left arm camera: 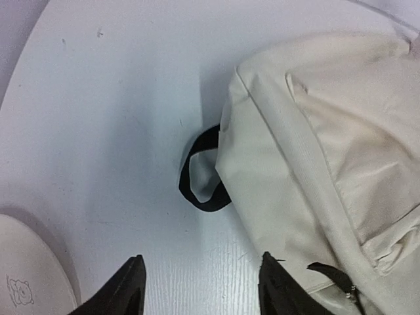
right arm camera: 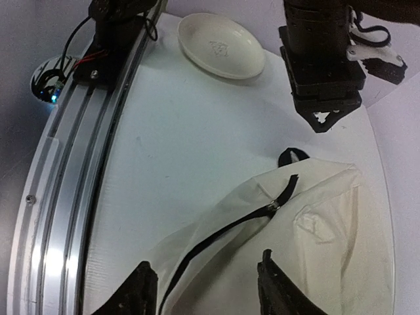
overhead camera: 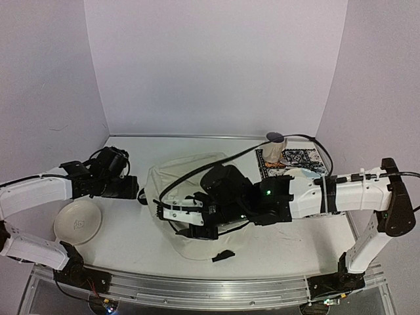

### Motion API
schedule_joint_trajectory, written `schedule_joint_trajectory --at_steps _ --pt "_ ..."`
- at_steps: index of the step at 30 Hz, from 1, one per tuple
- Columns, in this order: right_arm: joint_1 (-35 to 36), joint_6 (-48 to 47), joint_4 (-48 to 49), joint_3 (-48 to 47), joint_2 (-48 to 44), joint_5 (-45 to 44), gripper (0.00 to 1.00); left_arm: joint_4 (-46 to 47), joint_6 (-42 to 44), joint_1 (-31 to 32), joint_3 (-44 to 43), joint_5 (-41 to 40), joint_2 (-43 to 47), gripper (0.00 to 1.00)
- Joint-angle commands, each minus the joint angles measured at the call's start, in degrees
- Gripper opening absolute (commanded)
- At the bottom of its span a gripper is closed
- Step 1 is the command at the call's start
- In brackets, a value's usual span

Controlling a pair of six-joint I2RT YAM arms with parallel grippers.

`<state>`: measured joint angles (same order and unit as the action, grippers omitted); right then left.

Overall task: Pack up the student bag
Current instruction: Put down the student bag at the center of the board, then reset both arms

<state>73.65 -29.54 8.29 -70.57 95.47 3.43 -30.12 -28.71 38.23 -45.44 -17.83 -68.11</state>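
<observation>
- student bag [overhead camera: 180, 174]: cream fabric, lies flat mid-table between the two arms. In the top view the right arm reaches across its middle.
- black carry loop [left arm camera: 200, 177]: sticks out of the bag's left edge and lies on the table [left arm camera: 118, 98].
- left gripper [left arm camera: 203, 292]: fingers spread wide, nothing between them. It sits over bare table just beside the bag's left edge, with the loop ahead of the tips. No contact with the fabric visible.
- right gripper [right arm camera: 207, 295]: fingers also spread, pinching nothing. It hangs over the bag. Can't tell whether the tips touch the cloth.
- zipper line [right arm camera: 223, 233]: black. In the right wrist view it starts near one finger and runs away from the gripper across the fabric.
- zipper pull [right arm camera: 285, 190]: at the far end of that line, black tab pointing toward the loop side of the bag.
- strap end [overhead camera: 223, 256]: black, pokes out at the bag's near edge.
- plate [overhead camera: 77, 222]: white, on the table near-left by the left arm, apart from the bag.
- cup [overhead camera: 274, 147]: upright at the corner of the patterned mat [overhead camera: 298, 159], far-right, just behind the right forearm.
</observation>
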Motion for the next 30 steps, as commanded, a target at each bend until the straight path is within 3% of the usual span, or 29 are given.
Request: schedule_joint_trajectory --at_steps 1,7,12,15,19,25,30 --pt "-3.13 7.67 -2.22 -7.57 1.3 -3.31 0.59 -2.53 1.53 -1.77 -4.55 -4.95 7.17 0.69" --pt "-13.58 20.69 -2.31 -11.62 2.41 -10.53 0.74 -4.05 2.19 -4.02 -6.04 -9.9 13.02 0.99" --pt "-20.95 32.03 -2.3 -9.08 -0.51 -20.41 0.83 -4.71 1.12 -4.48 -4.97 -16.5 19.29 1.0" --pt "-25.83 38.38 -2.3 -4.19 -5.4 -24.68 0.98 -4.55 0.99 -4.48 -3.68 -19.2 24.16 1.0" --pt "-30.42 44.73 -2.09 4.11 -13.52 -30.94 0.98 -4.5 1.22 -4.48 -2.01 -22.58 31.47 1.0" --pt "-31.11 49.02 -0.26 16.07 -27.52 -43.1 0.98 -4.39 -0.38 -4.45 0.41 -25.42 42.09 1.0" --pt "-31.09 50.97 4.45 28.26 -41.04 -45.21 0.98 -4.25 -1.57 -4.44 1.59 -24.95 48.73 0.99"
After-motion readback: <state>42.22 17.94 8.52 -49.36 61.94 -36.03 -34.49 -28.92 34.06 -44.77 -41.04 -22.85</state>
